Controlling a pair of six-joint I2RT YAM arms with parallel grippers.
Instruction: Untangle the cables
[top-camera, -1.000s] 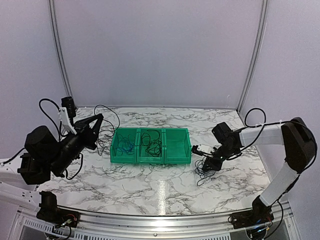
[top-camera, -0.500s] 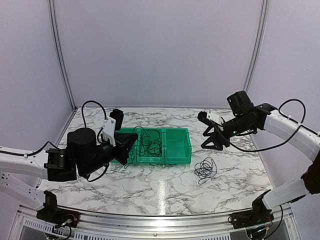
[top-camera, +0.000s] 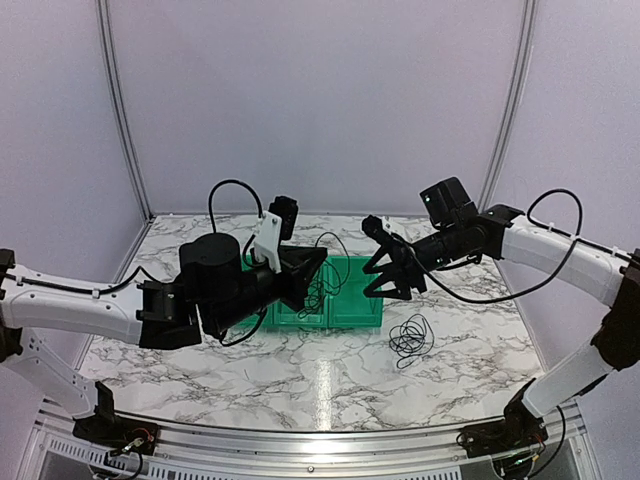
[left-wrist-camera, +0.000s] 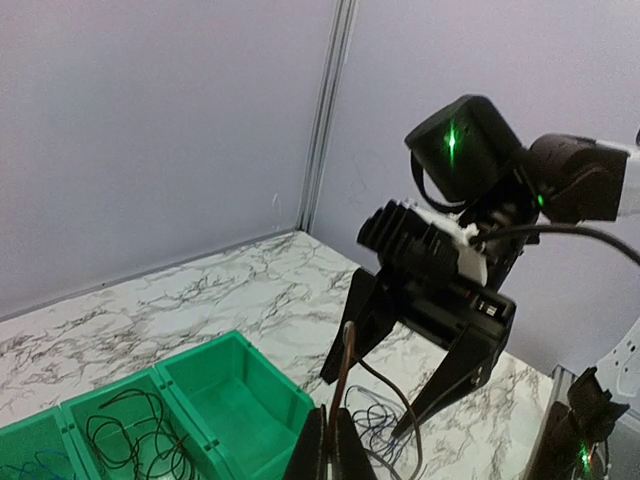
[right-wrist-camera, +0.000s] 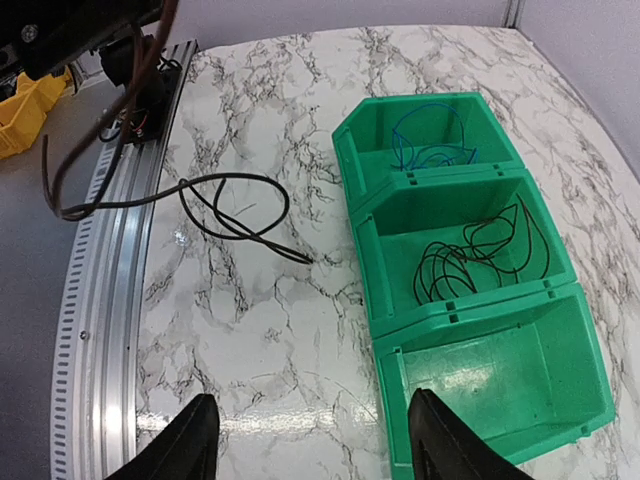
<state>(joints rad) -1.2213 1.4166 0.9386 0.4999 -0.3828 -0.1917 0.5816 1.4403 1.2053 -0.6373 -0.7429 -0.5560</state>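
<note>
- the left gripper (top-camera: 320, 258), just left of centre in the overhead view, is clenched on a thin black cable (left-wrist-camera: 343, 378). in the left wrist view its closed fingers sit at the bottom centre, with the cord rising from between them.
- in the overhead view that cable arches up from the fingertips and drops toward the green bin (top-camera: 360, 320) in the middle of the frame.
- the right gripper (top-camera: 387, 290), just right of centre, is raised off the table near the bin's right end. its jaws are spread wide with nothing between them.
- the left wrist view shows this gripper (left-wrist-camera: 362, 408) at centre right, fingers pointing down.
- a loose coil (top-camera: 410, 338) of thin black cord lies on the marble table (top-camera: 330, 385), lower right of the bin and apart from it. in the left wrist view it shows at the bottom centre (left-wrist-camera: 372, 432), under the right gripper.
- in the right wrist view the bin (right-wrist-camera: 364, 250) fills the right side. its upper compartment holds a blue cable (right-wrist-camera: 430, 140), and the middle one holds looped black cables (right-wrist-camera: 485, 250).
- the right gripper's two fingers frame the bottom edge of that view — the gap between them (right-wrist-camera: 322, 450) is open over marble and the bin's lower corner.
- in the left wrist view the bin (left-wrist-camera: 275, 375) sits at the lower left, with the black loops (left-wrist-camera: 130, 435) in its middle compartment.
</note>
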